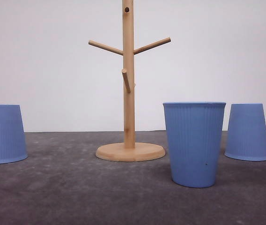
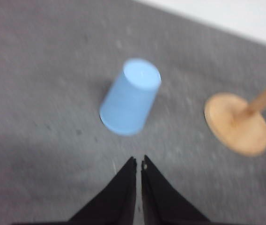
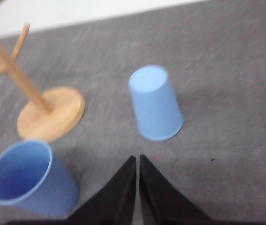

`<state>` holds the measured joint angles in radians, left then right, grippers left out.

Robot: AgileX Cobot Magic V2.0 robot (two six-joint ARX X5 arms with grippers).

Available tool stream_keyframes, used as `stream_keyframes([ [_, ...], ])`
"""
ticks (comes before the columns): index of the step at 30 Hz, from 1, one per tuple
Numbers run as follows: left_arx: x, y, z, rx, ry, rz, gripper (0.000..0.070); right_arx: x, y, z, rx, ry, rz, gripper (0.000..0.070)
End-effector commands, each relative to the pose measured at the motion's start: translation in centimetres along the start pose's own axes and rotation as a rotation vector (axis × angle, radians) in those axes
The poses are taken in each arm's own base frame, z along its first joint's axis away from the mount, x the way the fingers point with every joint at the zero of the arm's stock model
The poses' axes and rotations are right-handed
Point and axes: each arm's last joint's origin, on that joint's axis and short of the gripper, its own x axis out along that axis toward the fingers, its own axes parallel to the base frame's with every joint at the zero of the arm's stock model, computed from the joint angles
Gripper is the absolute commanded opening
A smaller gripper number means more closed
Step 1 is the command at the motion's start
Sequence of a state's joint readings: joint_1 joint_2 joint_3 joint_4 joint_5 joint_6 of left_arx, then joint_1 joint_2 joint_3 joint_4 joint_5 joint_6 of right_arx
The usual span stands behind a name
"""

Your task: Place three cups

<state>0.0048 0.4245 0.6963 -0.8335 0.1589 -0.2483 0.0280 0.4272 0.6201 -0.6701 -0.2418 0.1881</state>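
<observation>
Wooden rack (image 1: 129,84) at frame centre, pegs bare. Upright cup (image 1: 194,143) right of centre; upside-down cups at far left (image 1: 3,134) and far right (image 1: 247,131). Left gripper (image 2: 138,164) and right gripper (image 3: 137,161) closed, holding nothing. Risk: closed fingers would tip a cup.

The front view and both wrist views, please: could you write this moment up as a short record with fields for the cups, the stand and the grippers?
left cup: upside down on the table, left of the stand
middle cup: upright, mouth open, nearest the camera
right cup: upside down, right of the stand
wooden stand: upright on a round base, pegs bare
left gripper: shut, empty, above the table short of the left cup
right gripper: shut, empty, short of the right cup
table: dark grey surface
</observation>
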Motion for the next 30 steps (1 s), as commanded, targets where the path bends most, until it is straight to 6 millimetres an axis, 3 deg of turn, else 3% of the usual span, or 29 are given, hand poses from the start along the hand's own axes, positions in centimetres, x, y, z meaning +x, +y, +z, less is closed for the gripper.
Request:
stream_keyframes([
  [1, -0.2, -0.3, 0.8, 0.055, 0.012, -0.044, 0.0003, 0.3, 0.1, 0.5, -0.059, 0.016, 0.025, 0.0006],
  [8, 1.1, -1.4, 1.6, 0.171, 0.111, -0.148, 0.0003, 1.9, 0.5, 0.4, -0.143, 0.108, 0.081, 0.0006],
  [14, 1.3, -2.8, 1.8, 0.428, 0.116, -0.21, 0.0003, 2.0, 1.5, 0.1, -0.249, 0.122, 0.126, 0.0007],
  [19, 1.2, -3.0, 1.8, 0.497, 0.113, -0.203, 0.0012, 2.0, 1.7, 0.0, -0.268, 0.126, 0.148, 0.001],
  [20, 1.2, -3.0, 1.7, 0.498, 0.114, -0.203, 0.0031, 2.0, 1.7, 0.0, -0.269, 0.126, 0.149, 0.0018],
  [21, 1.2, -3.0, 1.8, 0.498, 0.114, -0.203, 0.01, 2.0, 1.7, 0.0, -0.275, 0.125, 0.149, 0.0086],
  [22, 1.2, -3.0, 1.8, 0.497, 0.114, -0.203, 0.0207, 2.0, 1.7, 0.1, -0.281, 0.124, 0.148, 0.0178],
  [23, 1.2, -3.0, 1.8, 0.497, 0.113, -0.203, 0.0357, 2.0, 1.7, 0.1, -0.287, 0.121, 0.147, 0.0298],
  [25, 1.2, -3.0, 1.8, 0.492, 0.113, -0.202, 0.0479, 2.0, 1.7, 0.1, -0.287, 0.116, 0.146, 0.0411],
  [30, 1.2, -3.0, 1.8, 0.453, 0.114, -0.184, 0.048, 2.0, 1.7, 0.1, -0.288, 0.113, 0.147, 0.0419],
])
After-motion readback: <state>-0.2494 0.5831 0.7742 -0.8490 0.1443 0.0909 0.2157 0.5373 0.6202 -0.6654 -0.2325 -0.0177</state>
